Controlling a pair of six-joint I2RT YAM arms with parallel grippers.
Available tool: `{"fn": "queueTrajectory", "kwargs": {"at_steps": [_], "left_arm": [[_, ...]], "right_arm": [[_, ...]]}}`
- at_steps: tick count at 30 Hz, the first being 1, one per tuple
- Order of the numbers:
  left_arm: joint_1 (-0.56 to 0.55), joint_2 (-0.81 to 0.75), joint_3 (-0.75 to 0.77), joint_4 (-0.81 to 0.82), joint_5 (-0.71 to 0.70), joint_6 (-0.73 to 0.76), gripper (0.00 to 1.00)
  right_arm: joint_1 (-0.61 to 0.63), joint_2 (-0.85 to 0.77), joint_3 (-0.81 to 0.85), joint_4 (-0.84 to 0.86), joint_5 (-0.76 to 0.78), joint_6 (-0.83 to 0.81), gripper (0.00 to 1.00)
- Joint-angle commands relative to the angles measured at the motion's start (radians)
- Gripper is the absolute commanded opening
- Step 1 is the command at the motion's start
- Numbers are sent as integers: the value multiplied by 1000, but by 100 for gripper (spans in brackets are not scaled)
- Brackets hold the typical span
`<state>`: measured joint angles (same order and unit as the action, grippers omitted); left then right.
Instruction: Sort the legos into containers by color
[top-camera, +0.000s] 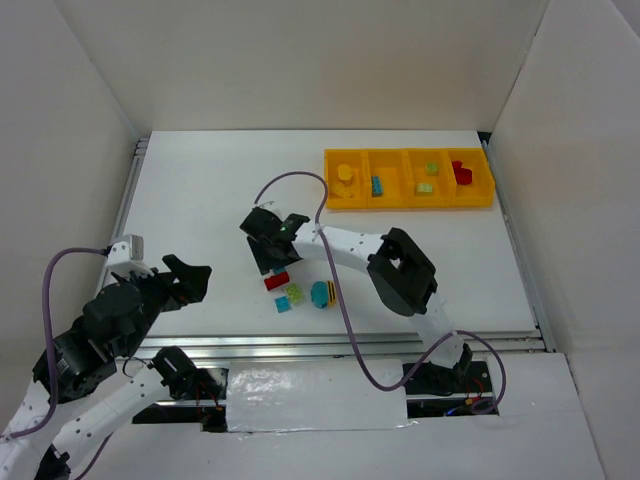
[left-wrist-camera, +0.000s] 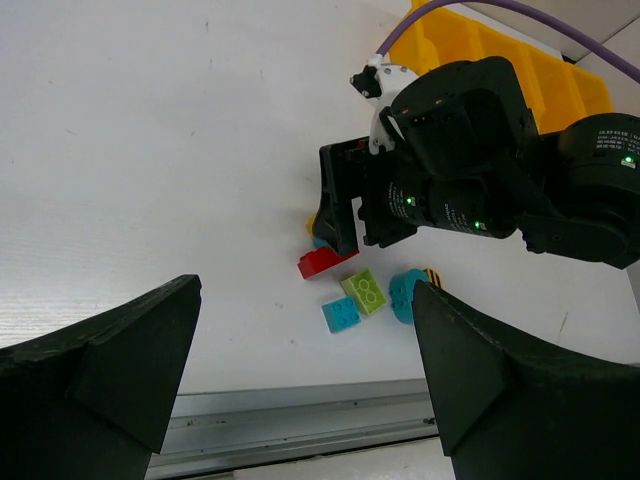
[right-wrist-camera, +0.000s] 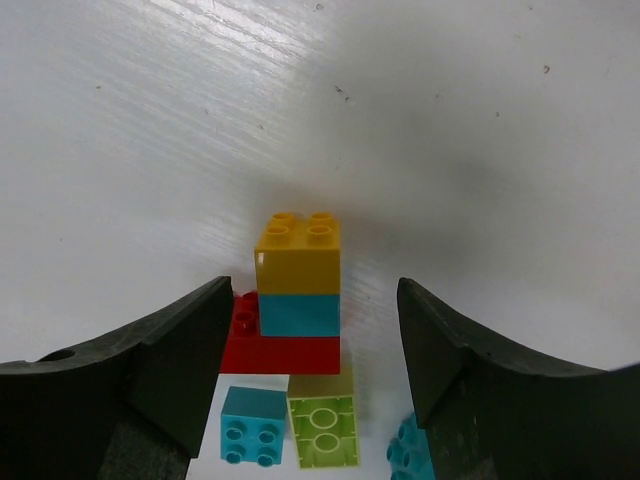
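Note:
A loose group of legos lies on the white table. In the right wrist view a stack of a yellow brick (right-wrist-camera: 297, 255) on a blue brick (right-wrist-camera: 299, 315) on a red brick (right-wrist-camera: 280, 352) stands between my open right gripper's (right-wrist-camera: 312, 292) jaws, untouched. A small blue brick (right-wrist-camera: 250, 428), an upturned light green brick (right-wrist-camera: 322, 432) and a teal rounded brick (right-wrist-camera: 408, 452) lie nearer. My right gripper (top-camera: 276, 262) hangs over the red brick (top-camera: 276, 281). My left gripper (top-camera: 198, 280) is open and empty, left of the group. The yellow tray (top-camera: 409, 202) stands far right.
The tray's four compartments hold yellow (top-camera: 345, 177), blue (top-camera: 377, 185), green (top-camera: 428, 178) and red (top-camera: 462, 172) bricks. The table's metal front rail (left-wrist-camera: 300, 420) runs just below the group. White walls enclose the table. A purple cable (top-camera: 300, 180) loops over the right arm.

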<state>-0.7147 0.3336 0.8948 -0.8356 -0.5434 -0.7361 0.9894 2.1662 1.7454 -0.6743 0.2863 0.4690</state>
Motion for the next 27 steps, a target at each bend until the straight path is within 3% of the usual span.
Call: {"fn": "queueTrajectory", "kwargs": {"at_steps": [1, 13, 15, 16, 17, 18, 24, 27], "left_arm": [[0, -5, -2, 50, 10, 14, 99], [0, -18, -2, 49, 7, 9, 100], [0, -21, -4, 49, 7, 10, 99], [0, -22, -2, 47, 7, 10, 100], [0, -21, -2, 47, 7, 10, 100], [0, -21, -2, 47, 7, 10, 99], [1, -15, -2, 56, 11, 10, 99], [1, -16, -22, 93, 48, -17, 99]], "right_arm": [[-3, 10, 13, 39, -67, -16, 73], [-8, 78, 77, 9, -76, -12, 58], [-9, 80, 85, 13, -76, -13, 49], [-9, 78, 88, 16, -76, -15, 23], [-9, 76, 97, 19, -67, -13, 11], [-11, 75, 106, 19, -59, -13, 5], [-20, 46, 195, 15, 23, 14, 0], [-20, -69, 131, 62, 111, 89, 0]]}}
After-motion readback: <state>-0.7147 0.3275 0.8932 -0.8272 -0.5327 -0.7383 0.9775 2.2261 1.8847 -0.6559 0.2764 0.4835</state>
